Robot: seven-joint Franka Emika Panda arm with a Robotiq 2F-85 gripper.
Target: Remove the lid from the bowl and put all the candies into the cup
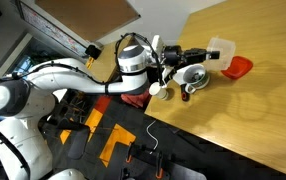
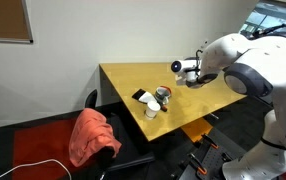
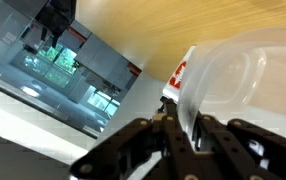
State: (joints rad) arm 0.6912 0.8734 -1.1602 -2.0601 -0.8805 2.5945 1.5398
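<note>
Over the light wooden tabletop [image 1: 258, 115], your gripper [image 3: 183, 128] is squeezed almost fully together. It has the edge of the translucent, rounded-square plastic lid [image 3: 248, 75] pinched between its black fingers [image 3: 166, 138], and the wrist view shows that grip plainly. In an exterior view, the lid [image 1: 219, 47] hangs off the end of the gripper [image 1: 201, 56], lifted clear of the table and apart from the bowl.

The shallow red bowl [image 1: 241, 68], with its rounded-square outline, sits on the wood just beside the lid. The round white cup [image 1: 194, 77] stands upright near your gripper, between the white robot arm [image 1: 73, 80] and the bowl. A small white item [image 1: 155, 90] sits near the cup, too tiny to identify.

In the wrist view, a red patch [image 3: 179, 72] peeks past the lid's rim, though you can't tell what it belongs to. In an exterior view, a red cloth [image 2: 93, 135] is draped over a dark chair beside the table.
</note>
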